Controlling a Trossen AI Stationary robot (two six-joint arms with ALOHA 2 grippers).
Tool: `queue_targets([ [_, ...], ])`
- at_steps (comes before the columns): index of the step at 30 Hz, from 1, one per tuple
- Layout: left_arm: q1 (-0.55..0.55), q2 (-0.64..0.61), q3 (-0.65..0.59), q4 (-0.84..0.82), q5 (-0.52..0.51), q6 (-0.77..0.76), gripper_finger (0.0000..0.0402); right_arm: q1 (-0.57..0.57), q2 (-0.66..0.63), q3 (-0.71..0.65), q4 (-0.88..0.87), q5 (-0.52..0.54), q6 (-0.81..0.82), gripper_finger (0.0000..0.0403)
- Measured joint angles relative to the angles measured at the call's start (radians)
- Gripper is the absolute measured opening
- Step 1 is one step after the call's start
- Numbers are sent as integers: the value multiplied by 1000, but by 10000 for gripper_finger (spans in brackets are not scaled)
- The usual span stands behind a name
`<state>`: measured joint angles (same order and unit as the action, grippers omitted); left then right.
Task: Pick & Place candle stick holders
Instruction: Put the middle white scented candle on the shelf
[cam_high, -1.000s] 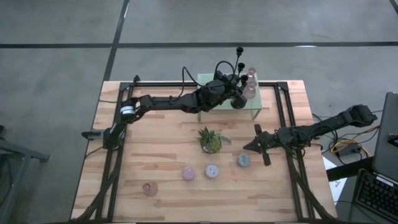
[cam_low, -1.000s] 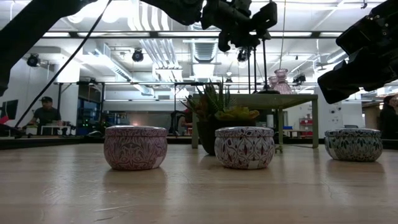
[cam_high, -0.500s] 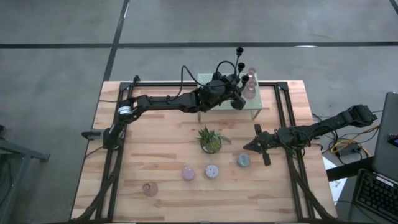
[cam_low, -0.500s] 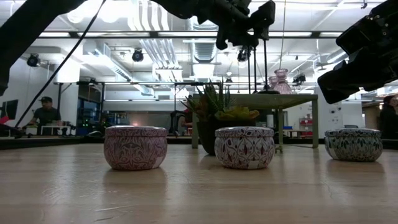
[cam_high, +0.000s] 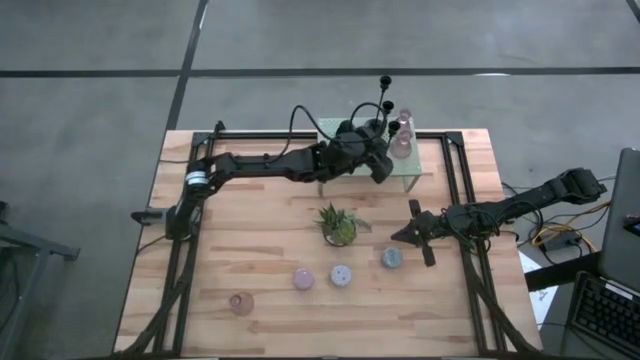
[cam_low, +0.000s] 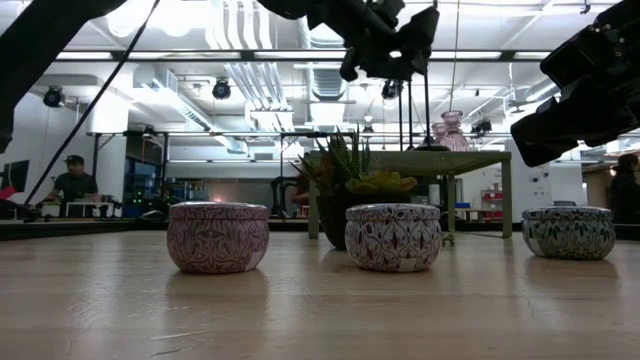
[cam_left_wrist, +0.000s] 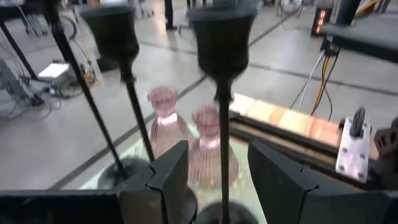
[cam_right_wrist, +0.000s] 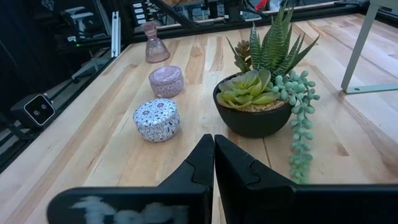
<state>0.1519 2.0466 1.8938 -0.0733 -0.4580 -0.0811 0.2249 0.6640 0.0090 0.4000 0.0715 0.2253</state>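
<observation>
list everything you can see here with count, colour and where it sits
black candlesticks: three, black, upright on the rack at the table's far edge
pink glass holders on the rack: two, ribbed pink, beside the candlesticks
pink glass holder: one, pink, on the table's near left
round tins: three in a row at the near side, pink, lilac, blue
potted plant: one, green in a dark bowl, mid-table
rack: one, pale green, far centre of the table
table: one, light wood
people: two, dark clothes, in the room behind
left gripper: over the rack, fingers either side of a candlestick stem, gaps showing
right gripper: shut, above the table near the blue tin
</observation>
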Motion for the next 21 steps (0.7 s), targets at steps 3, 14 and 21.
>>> queue_targets([
  [3, -8, -9, 0, -58, 0, -23, 170, 0, 0, 0, 0, 0, 0, 9],
  [14, -47, -57, -1, -243, 4, -96, 170, 0, 0, 0, 0, 0, 0, 9],
  [21, -92, -80, -1, -269, 13, -124, 170, 0, 0, 0, -1, 0, 0, 9],
])
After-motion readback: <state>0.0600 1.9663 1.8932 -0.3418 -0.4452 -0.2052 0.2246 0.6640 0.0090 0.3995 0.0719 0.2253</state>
